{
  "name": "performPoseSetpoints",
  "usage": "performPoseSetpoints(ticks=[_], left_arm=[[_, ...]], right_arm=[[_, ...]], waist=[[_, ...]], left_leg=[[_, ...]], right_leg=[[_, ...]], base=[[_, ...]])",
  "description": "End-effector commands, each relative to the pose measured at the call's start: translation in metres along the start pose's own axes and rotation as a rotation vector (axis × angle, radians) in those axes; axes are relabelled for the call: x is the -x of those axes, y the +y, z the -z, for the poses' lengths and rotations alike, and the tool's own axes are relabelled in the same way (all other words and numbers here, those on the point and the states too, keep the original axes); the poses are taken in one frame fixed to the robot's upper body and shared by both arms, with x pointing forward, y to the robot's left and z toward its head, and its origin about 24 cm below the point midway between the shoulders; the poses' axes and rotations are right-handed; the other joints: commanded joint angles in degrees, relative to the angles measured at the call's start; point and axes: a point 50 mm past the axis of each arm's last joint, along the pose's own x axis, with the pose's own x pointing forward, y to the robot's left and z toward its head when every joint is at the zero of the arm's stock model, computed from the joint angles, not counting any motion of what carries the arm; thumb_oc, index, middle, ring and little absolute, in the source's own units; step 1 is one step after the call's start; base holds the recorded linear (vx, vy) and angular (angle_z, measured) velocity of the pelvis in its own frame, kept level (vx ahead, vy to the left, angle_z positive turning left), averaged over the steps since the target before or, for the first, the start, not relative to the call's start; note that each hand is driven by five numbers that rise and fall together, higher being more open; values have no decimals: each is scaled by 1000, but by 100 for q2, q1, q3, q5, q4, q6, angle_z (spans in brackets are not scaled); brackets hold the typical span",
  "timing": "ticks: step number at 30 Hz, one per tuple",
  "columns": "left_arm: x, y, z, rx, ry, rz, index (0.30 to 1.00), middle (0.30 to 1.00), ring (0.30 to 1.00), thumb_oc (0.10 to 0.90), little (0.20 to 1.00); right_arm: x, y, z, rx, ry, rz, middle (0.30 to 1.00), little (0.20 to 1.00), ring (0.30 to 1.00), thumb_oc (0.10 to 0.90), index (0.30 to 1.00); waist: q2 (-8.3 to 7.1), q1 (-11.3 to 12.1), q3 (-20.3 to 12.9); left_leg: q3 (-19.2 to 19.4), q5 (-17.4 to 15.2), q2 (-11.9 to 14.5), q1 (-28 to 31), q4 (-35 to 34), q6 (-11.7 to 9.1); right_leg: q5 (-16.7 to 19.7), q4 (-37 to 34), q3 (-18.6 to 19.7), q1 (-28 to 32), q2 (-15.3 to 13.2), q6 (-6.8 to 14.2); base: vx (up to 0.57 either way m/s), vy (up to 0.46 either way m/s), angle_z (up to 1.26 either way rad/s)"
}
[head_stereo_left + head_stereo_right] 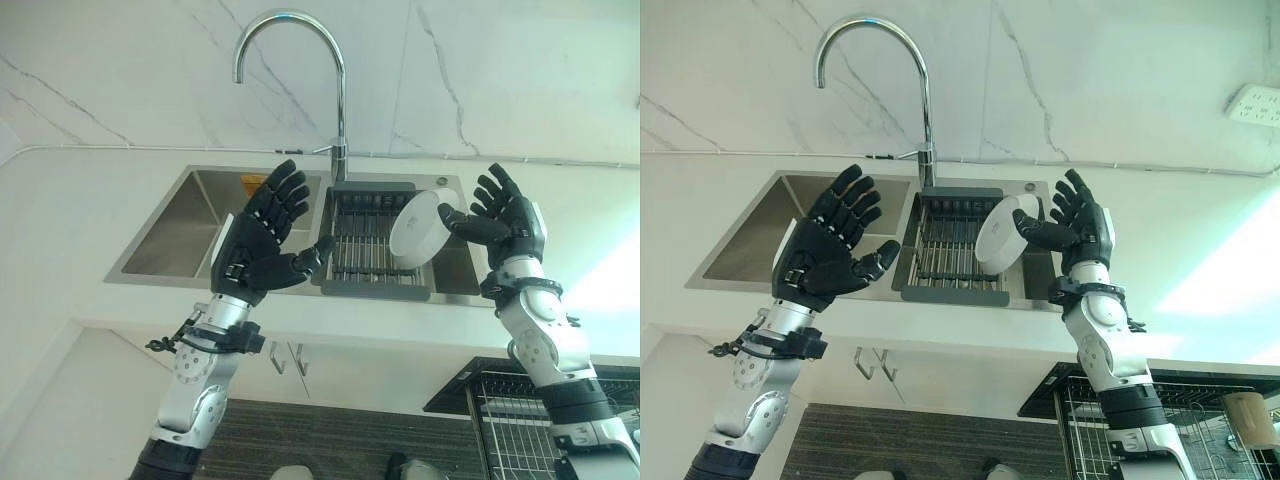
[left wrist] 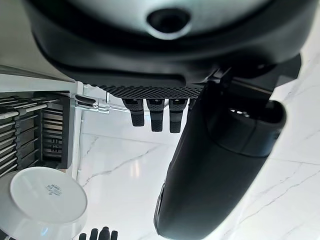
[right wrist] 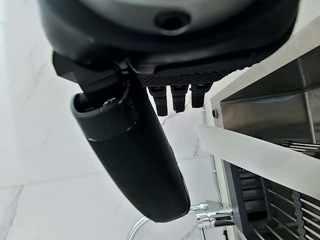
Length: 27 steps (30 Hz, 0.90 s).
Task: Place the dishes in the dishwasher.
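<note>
A white dish [image 1: 420,225] leans on edge in the dark drying rack [image 1: 365,268] set in the sink's right basin; it also appears as the dish [image 2: 45,197] and as a white rim [image 3: 255,156]. My right hand [image 1: 510,222] is raised just right of it, open with fingers spread, its thumb reaching toward the dish's rim; I cannot tell if they touch. My left hand [image 1: 258,240] is raised over the divide between the basins, left of the rack, open and holding nothing. The dishwasher's wire basket [image 1: 520,420] is pulled out at the lower right, below the counter.
A tall curved tap [image 1: 335,90] rises behind the rack. The steel left basin [image 1: 180,230] lies beside my left hand. White counter [image 1: 60,200] surrounds the sink, with a marble wall behind. Two cabinet door handles sit under the counter's front edge.
</note>
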Motion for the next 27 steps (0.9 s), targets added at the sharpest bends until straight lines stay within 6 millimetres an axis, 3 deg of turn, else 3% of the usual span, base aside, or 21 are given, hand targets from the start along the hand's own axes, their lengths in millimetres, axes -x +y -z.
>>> performPoseSetpoints(ticks=[1,6,27], left_arm=[[-19,-8,-40,-72,-216,93,900,900,900,800,900],[-19,-7,-38,-67,-205,97,900,900,900,800,900],[-20,-7,-36,-67,-184,86,900,900,900,800,900]], right_arm=[[-19,11,-55,-198,-203,-54,900,900,900,800,900],[-21,11,-29,-373,-48,-74,900,900,900,800,900],[-24,6,-22,-392,15,-23,900,900,900,800,900]], waist=[[-147,-39,-346],[-158,8,-345],[-175,35,-322]], left_leg=[[81,-688,-68,113,357,248],[79,-681,-73,107,357,254],[105,-646,-73,92,357,269]], right_leg=[[-329,-288,162,616,-143,514],[-345,-288,124,651,-156,519],[-393,-288,171,725,-125,500]], base=[[0,0,0],[0,0,0],[0,0,0]])
